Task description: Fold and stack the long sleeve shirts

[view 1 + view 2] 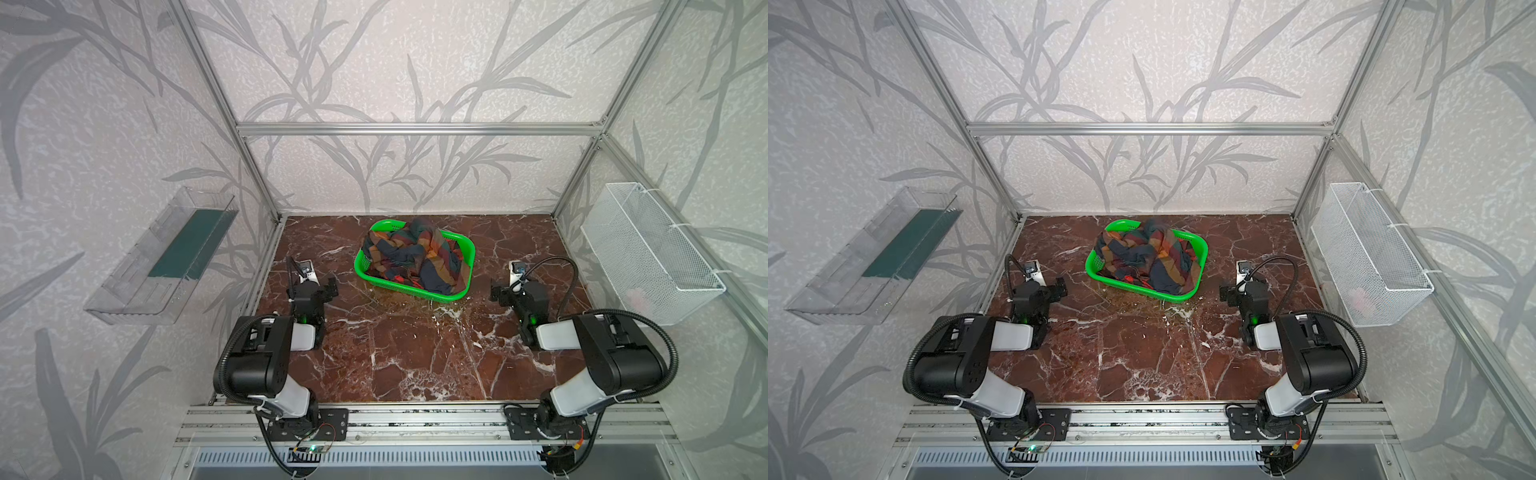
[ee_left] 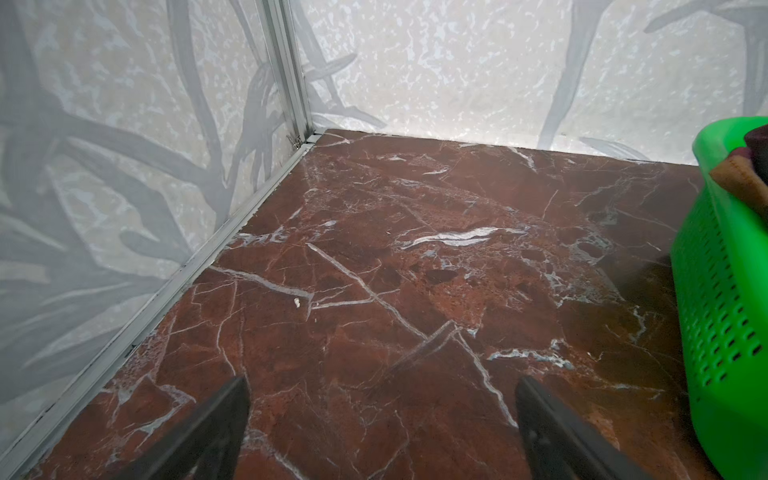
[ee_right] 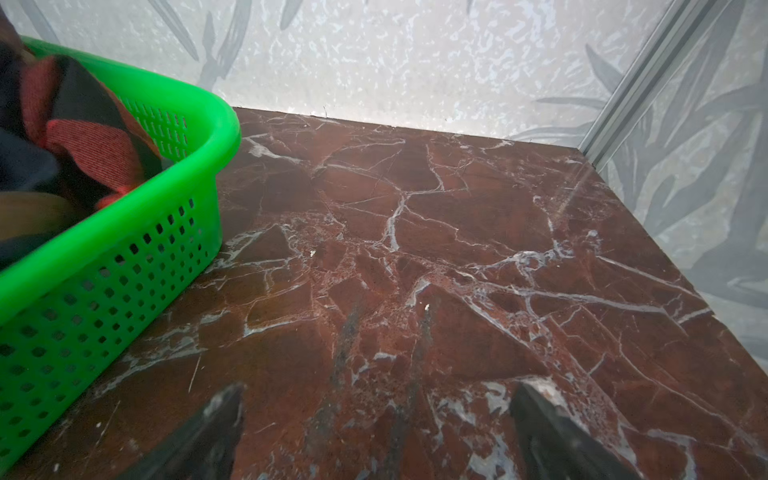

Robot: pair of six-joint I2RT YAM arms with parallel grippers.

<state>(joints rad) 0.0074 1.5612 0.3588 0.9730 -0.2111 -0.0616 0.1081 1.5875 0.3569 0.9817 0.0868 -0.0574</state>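
Left tool (image 2: 382, 386), right tool (image 3: 378, 390) (both agape) flank shirts (image 1: 415, 257) in the basket (image 1: 395, 283).

Walled in pale wallpaper (image 1: 395, 62) with grey leaves, framed by aluminium bars (image 1: 415, 129); red-brown veined marble surface (image 1: 415, 353) below; clear plastic bin (image 1: 129, 291) and white wire basket (image 1: 648, 249) on opposite side walls.

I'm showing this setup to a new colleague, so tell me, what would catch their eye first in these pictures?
The bright green basket stands out first, near the back middle of the dark red marble table, heaped with crumpled plaid shirts. Next come the robot's left hand and right hand, both open and empty, one on each side of the basket.
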